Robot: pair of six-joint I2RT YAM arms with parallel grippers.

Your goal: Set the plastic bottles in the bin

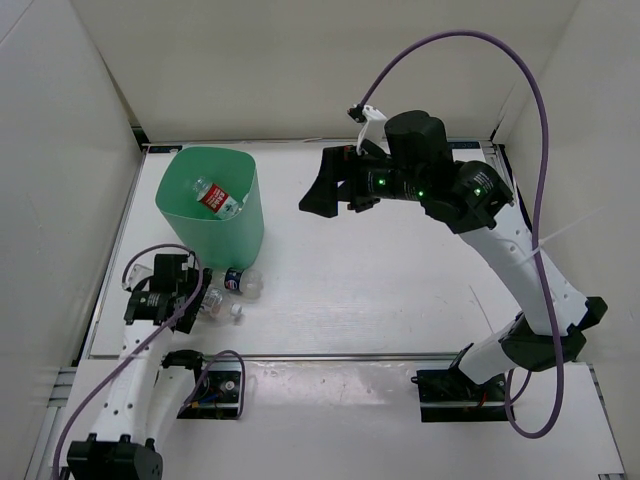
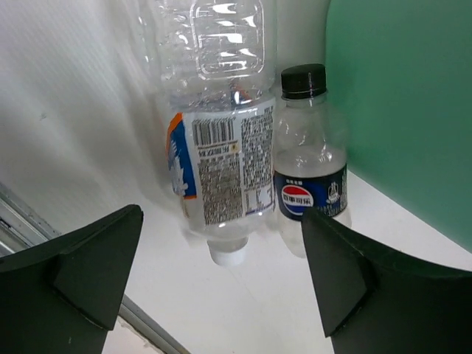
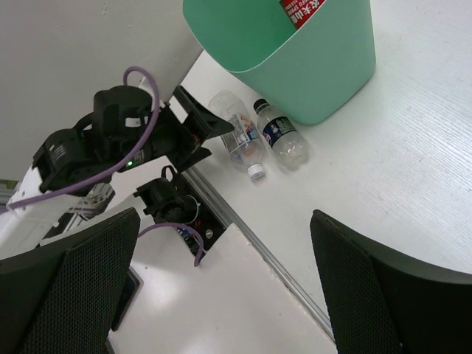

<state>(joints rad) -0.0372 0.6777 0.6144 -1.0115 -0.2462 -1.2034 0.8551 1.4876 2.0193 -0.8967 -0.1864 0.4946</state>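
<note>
The mint-green bin (image 1: 245,225) stands at the far left, with a red-and-white labelled bottle (image 1: 216,199) lying inside; the bin also shows in the right wrist view (image 3: 324,66). Two bottles lie on the table just in front of the bin. One is a clear bottle (image 2: 221,140) with a white cap and the other a blue-labelled bottle (image 2: 310,173) with a dark cap. My left gripper (image 1: 196,300) is open and empty, its jaws wide just short of the clear bottle's cap. My right gripper (image 1: 336,194) is open and empty, held high over mid-table, right of the bin.
White walls enclose the table on the left, back and right. A metal rail (image 3: 295,273) runs along the table's near edge. The left arm and its purple cable (image 3: 110,147) sit near the two bottles. The bin wall (image 2: 413,110) is close behind the blue-labelled bottle.
</note>
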